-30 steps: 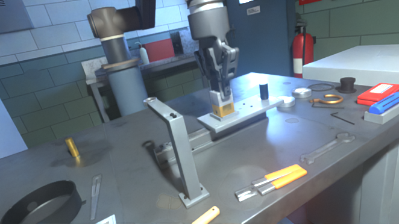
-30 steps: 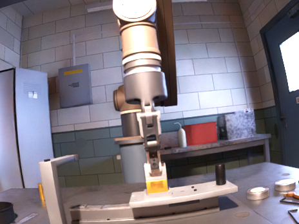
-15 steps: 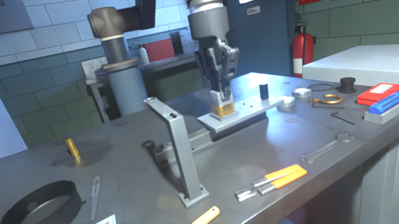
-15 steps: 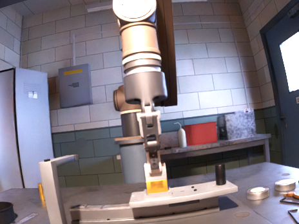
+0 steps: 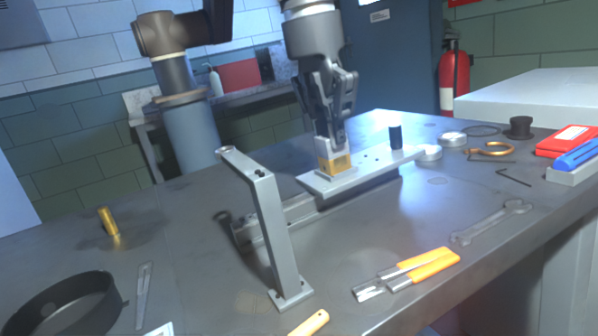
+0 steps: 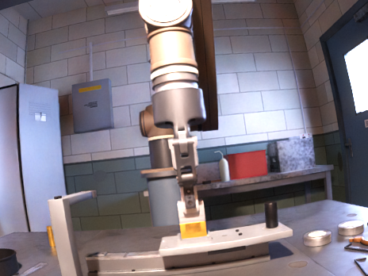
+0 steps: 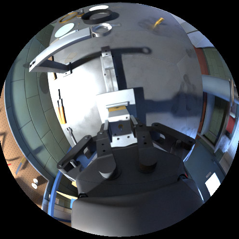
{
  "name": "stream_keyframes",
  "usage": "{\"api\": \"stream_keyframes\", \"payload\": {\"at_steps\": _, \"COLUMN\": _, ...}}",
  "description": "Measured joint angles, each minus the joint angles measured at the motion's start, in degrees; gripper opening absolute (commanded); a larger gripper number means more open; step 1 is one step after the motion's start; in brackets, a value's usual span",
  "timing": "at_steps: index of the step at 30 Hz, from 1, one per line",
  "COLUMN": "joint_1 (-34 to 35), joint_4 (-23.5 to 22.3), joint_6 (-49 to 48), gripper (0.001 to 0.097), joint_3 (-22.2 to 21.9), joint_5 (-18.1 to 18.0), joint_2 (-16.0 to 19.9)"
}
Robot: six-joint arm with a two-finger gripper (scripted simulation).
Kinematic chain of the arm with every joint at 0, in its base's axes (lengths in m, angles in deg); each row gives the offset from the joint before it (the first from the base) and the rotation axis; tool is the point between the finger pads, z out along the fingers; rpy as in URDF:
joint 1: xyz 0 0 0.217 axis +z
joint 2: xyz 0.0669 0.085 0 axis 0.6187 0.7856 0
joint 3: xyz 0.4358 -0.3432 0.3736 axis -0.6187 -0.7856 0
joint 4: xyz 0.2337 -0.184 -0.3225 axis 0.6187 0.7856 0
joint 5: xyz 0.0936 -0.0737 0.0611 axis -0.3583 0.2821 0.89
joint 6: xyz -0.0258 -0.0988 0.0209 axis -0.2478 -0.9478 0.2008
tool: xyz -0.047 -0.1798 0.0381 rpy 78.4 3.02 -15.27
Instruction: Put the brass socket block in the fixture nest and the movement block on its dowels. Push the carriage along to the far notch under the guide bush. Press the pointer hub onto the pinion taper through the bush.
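Observation:
My gripper points straight down over the near end of the grey carriage plate. The brass socket block sits in the nest on that plate. The light grey movement block stands right on top of the brass block. The wrist camera shows the movement block between my fingers and the brass block under it. The carriage rides on a rail that runs toward the guide bush bracket. The small brass pointer hub stands far off to the left on the bench. The gripper is closed on the movement block.
Behind the work stand the robot's base column and a back counter with a red bin. A black peg stands at the carriage's far end. Two round discs, a wrench, orange-handled tools and a dark bowl lie around the bench.

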Motion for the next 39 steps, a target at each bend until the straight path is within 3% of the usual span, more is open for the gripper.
{"api": "stream_keyframes", "payload": {"at_steps": 6, "joint_1": 0.0, "joint_4": 0.0, "joint_6": 0.0, "gripper": 0.0095, "joint_3": 0.0, "joint_5": 0.0, "joint_2": 0.0}}
{"api": "stream_keyframes", "payload": {"at_steps": 26, "joint_1": 0.0, "joint_4": 0.0, "joint_6": 0.0, "gripper": 0.0495, "joint_3": 0.0, "joint_5": 0.0, "joint_2": 0.0}}
{"api": "stream_keyframes", "payload": {"at_steps": 39, "joint_1": 0.0, "joint_4": 0.0, "joint_6": 0.0, "gripper": 0.0500, "joint_3": -0.1, "joint_5": 0.0, "joint_2": 0.0}}
